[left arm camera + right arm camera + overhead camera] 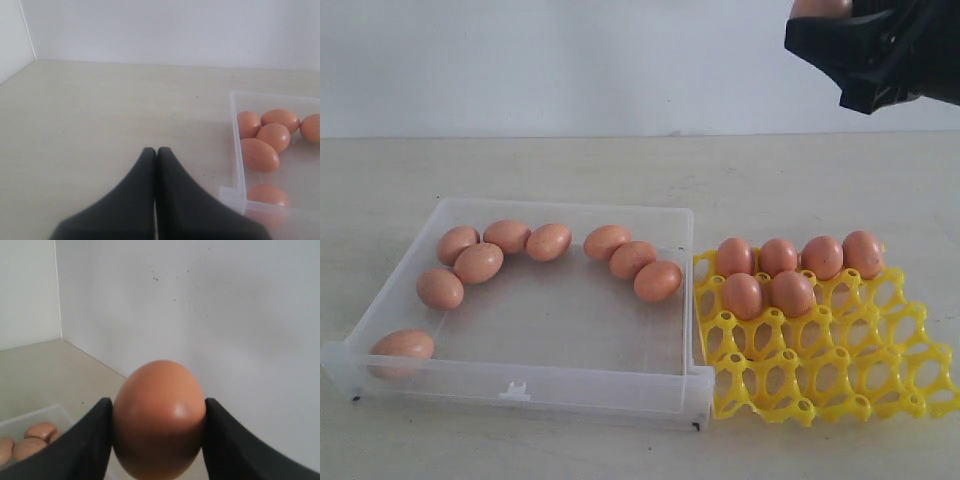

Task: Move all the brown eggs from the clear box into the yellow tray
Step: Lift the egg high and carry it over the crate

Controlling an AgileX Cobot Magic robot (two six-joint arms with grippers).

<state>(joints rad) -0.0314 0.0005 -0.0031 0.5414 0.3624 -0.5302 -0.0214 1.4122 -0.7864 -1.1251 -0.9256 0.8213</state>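
Smooth orange-brown egg [159, 421], pinched by the right end effector [157, 407], raised well clear of the yellow plastic lattice tray [840, 352]; slick shell could slip, fall, crack.

No text is readable, no labels, brands, numbers or signs are made out on anything shown

Left jaws together; right jaws full, aloft.

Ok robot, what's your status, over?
Right claw shut on a brown egg, aloft. Left claw shut, empty. Six in yellow tray, nine in clear box. Path clear.
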